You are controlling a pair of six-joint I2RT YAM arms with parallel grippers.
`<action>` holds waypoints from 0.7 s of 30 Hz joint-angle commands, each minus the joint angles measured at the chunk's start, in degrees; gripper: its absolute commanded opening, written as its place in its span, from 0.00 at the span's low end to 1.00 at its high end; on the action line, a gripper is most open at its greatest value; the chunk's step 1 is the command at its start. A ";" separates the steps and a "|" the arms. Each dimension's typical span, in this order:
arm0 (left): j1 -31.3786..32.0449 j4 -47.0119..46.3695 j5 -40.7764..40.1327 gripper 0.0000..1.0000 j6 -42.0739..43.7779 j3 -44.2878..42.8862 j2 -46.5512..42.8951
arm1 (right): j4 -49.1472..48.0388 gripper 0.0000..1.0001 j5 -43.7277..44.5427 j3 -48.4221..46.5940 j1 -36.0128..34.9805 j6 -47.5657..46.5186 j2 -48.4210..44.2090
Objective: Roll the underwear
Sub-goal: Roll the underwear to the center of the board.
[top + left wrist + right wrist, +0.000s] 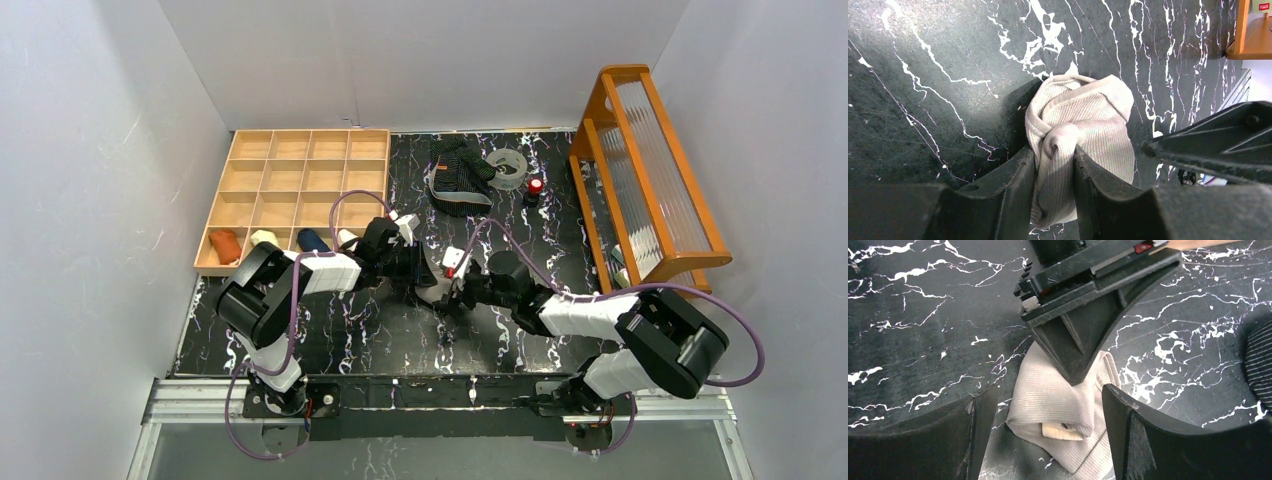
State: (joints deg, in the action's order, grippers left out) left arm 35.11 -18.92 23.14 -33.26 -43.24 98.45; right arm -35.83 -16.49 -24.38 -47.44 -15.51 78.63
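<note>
left pincer (1054, 162): narrow, clamped on the beige underwear (1083, 125). a twisted fold of the ribbed cloth sits squeezed between its two fingers.
why clamped: my reading is that the grip pins the bundle so it cannot unwind. soft ribbed cloth like this would likely spring open if let go.
right pincer (1040, 402): wide, holding nothing. one finger stands on each side of the bundle, and neither clearly touches the cloth.
why wide: i judge it is placed to take a fresh bite or tuck a loose end. which of the two, i cannot tell.
garment vs pincers: it lies on the tabletop (380, 330) about mid-way, between the two arms. one end is in the left pincer's grip, and the body lies below and between the right pincer's open fingers.
roll shape: lumpy, more knot than cylinder. the right wrist view shows a loose flap and a pale label.
black striped underwear (458, 178): on the far side of the tabletop, well apart from both pincers, crumpled and not rolled. it is just beside a clear tape ring (507, 166) and near a small red-topped object (535, 186).
compartment tray (305, 180): far left, with four small bundles in its near row. probably where finished rolls go.
progress: i'd put the first garment as part-rolled and the second as untouched.
</note>
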 commanded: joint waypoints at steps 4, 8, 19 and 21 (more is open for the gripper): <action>0.39 4.77 -1.81 0.31 0.50 -0.26 -2.03 | -3.78 0.81 5.46 -1.31 -3.34 -5.07 4.10; 0.39 4.85 -1.65 0.31 0.31 -0.26 -2.38 | -5.90 0.75 8.68 -0.91 -4.63 -3.57 6.79; 0.39 4.03 -1.74 0.42 -2.15 1.03 -6.08 | -10.39 0.29 12.69 4.39 -6.44 1.48 8.59; 0.35 4.11 -2.81 0.50 -2.74 1.06 -7.52 | -10.00 0.20 8.89 4.95 -6.33 2.80 8.57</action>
State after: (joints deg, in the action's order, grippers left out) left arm 35.11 -16.88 22.09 -34.98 -42.85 96.03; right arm -46.02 -4.71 -21.82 -53.45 -16.19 87.64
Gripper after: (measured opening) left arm 0.451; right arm 0.280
